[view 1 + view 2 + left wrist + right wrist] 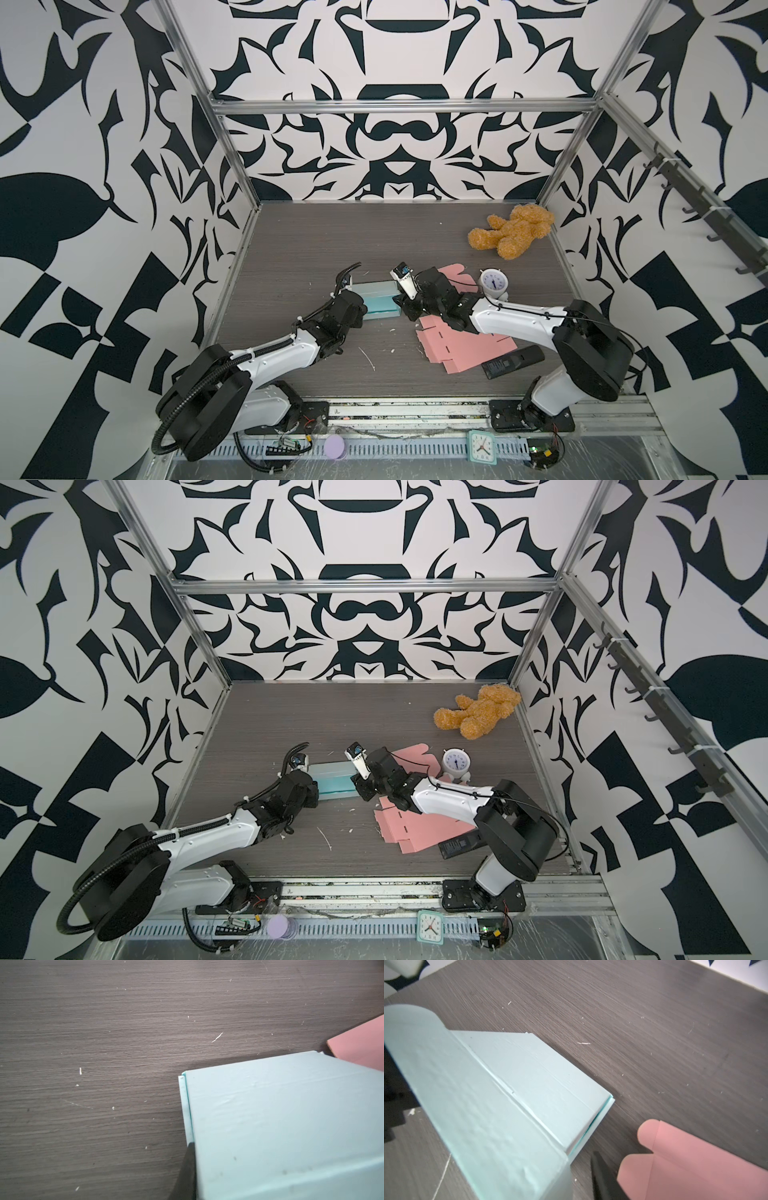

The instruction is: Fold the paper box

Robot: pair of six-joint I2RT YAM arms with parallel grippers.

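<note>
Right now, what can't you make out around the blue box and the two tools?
Left tool: fingertips hidden by its own wrist in both top views; left wrist view shows only one dark finger beside the blue box.
Right tool: second finger hidden behind the box flap in the right wrist view.
Pink sheet: middle covered by the right arm in both top views.

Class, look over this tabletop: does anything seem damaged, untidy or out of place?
Yes: white scraps litter the table, the blue box is creased, and a teddy bear lies sprawled in the far right corner.
</note>
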